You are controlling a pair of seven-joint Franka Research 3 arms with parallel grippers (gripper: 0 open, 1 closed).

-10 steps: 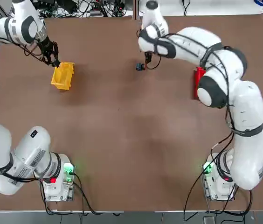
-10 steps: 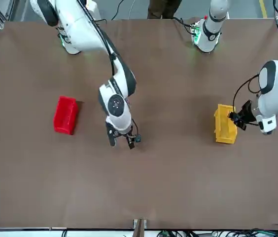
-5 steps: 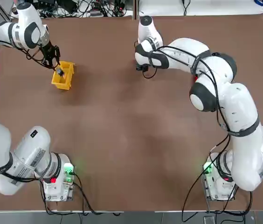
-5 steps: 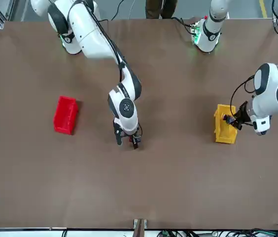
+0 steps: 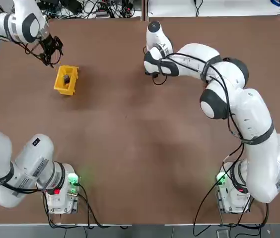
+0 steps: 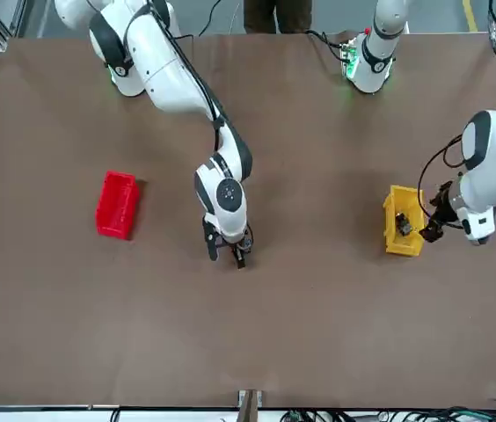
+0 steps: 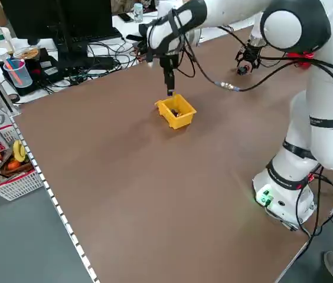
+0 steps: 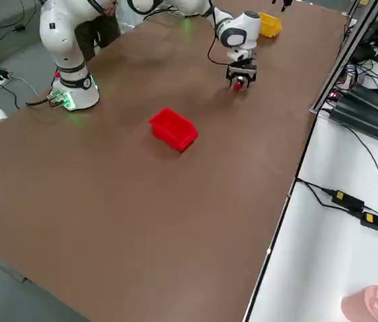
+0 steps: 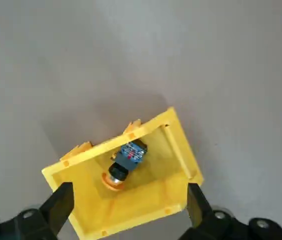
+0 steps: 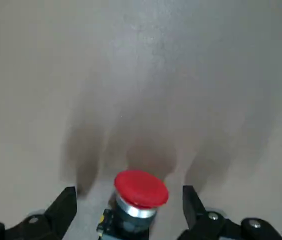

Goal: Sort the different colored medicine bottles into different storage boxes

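There are two bottles and two boxes on the brown table [image 5: 130, 148]. The yellow-end bottle [image 9: 122, 165] lies on its side inside the yellow box [image 9: 173, 145], with its long way slanted across the box floor. The left gripper [image 9: 126, 210] hangs above that box with its fingers spread wide and holding nothing. The red-end bottle [image 10: 138, 200] lies on its side on the table, between the open fingers of the right gripper [image 10: 131, 212], which do not squeeze it. The red box [image 6: 117, 204] sits well apart from it.
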